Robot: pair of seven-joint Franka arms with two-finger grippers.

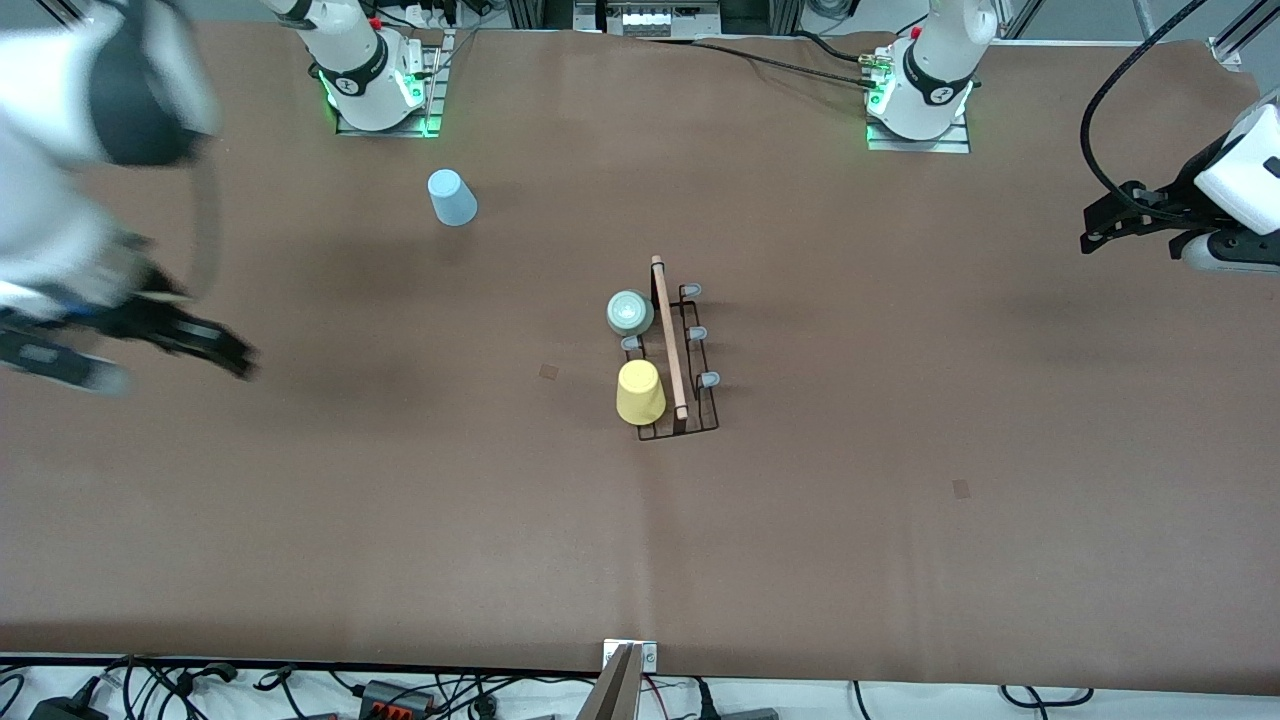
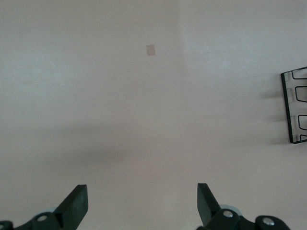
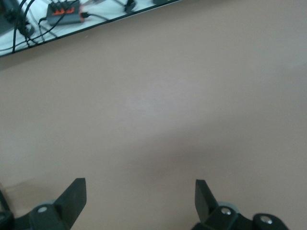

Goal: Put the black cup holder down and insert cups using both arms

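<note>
While both arms hang out at the ends of the surface [image 1: 640, 560], each claw is spread wide with nothing between its fingers. Left claw [image 2: 142, 206]: fingers well apart over bare brown surface, touching nothing; in the front view it sits at the left arm's end [image 1: 1105, 228], well apart from the rack. Right claw [image 3: 140, 203]: fingers equally wide, empty, over bare surface near the edge closest to the front camera, where cables and a power strip [image 3: 62, 7] show; in the front view it hangs at the right arm's end [image 1: 225, 345].

Black cup holder [image 1: 680, 350] stands upright mid-surface, wooden rod handle [image 1: 669, 335] running along its top. Sage green cup [image 1: 630, 312] sits inverted on a peg on the side toward the right arm. Yellow cup [image 1: 640, 392] likewise inverted on the same side, nearer the front camera. Three grey-tipped pegs on the side toward the left arm are bare. Light blue cup [image 1: 452, 197] stands upside down on the surface, well apart from the rack, close to the right arm's base [image 1: 375, 85].
</note>
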